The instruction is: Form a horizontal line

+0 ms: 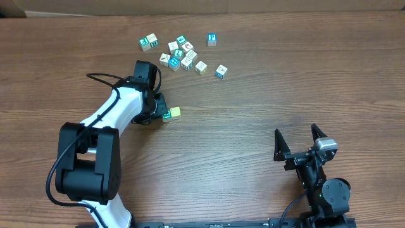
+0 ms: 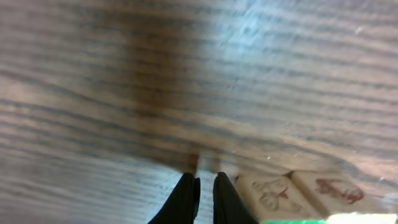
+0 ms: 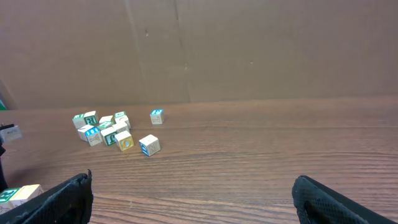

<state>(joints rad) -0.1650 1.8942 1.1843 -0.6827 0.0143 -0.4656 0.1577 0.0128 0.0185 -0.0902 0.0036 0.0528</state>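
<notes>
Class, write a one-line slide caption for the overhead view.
Left hand beside two adjacent blocks; more blocks scattered beyond; right hand open.

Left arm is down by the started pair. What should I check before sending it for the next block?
1. Left gripper empty: ok, fingers nearly together, nothing between them.
2. Left gripper clear of the pair: cannot tell, it sits right beside the teal block.
3. Pair level: ok, the yellow block and the teal block both lie flat on the table.
4. Loose blocks unobstructed: ok, clustered beyond the arm.
5. Right gripper out of the way: ok, open, far from the blocks.
</notes>
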